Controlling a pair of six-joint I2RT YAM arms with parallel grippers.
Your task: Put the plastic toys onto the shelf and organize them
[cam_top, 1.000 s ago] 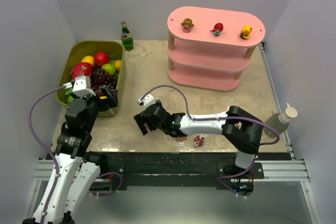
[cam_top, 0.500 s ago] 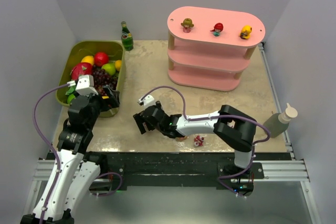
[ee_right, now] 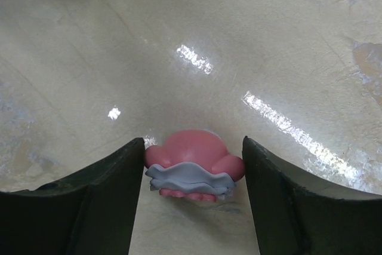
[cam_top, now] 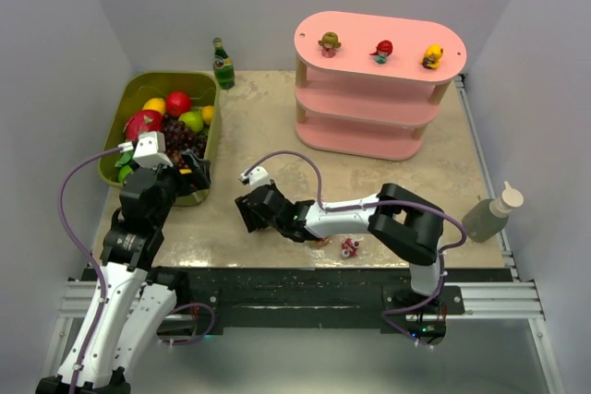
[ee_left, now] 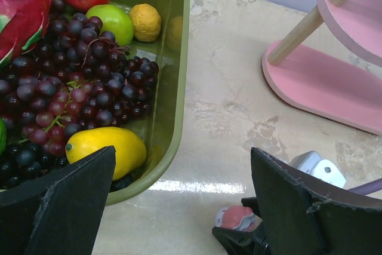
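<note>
Pink toy (ee_right: 194, 159) is being pinched by the right pincer (ee_right: 191, 147); slipping from its rounded sides is being risked. Left pincer (ee_left: 182, 153) gaping, empty.

Top view — bright, even, diffuse light from above, with no hard shadows. There is soft shade only beneath the boards of the shelf (cam_top: 355, 29). Focus is good across the table (cam_top: 268, 117), and the colours are clean.

Left wrist view: a white glare band lies on the tabletop just beside the rim of the bin (ee_left: 173, 117). A small highlight sits on the green apple (ee_left: 110, 22). The fingers (ee_left: 59, 207) of the left gripper (ee_left: 179, 207) are near-black and underexposed, with soft edges. The bin rim bows — wide-angle distortion.

Right wrist view: two streaked reflections and one small bright spot show on the glossy tabletop. The pink figurine (ee_right: 194, 156) is sharp, with a faint shadow beneath it. The fingers (ee_right: 83, 201) of the right gripper (ee_right: 193, 147) are dark, their surface detail lost.
</note>
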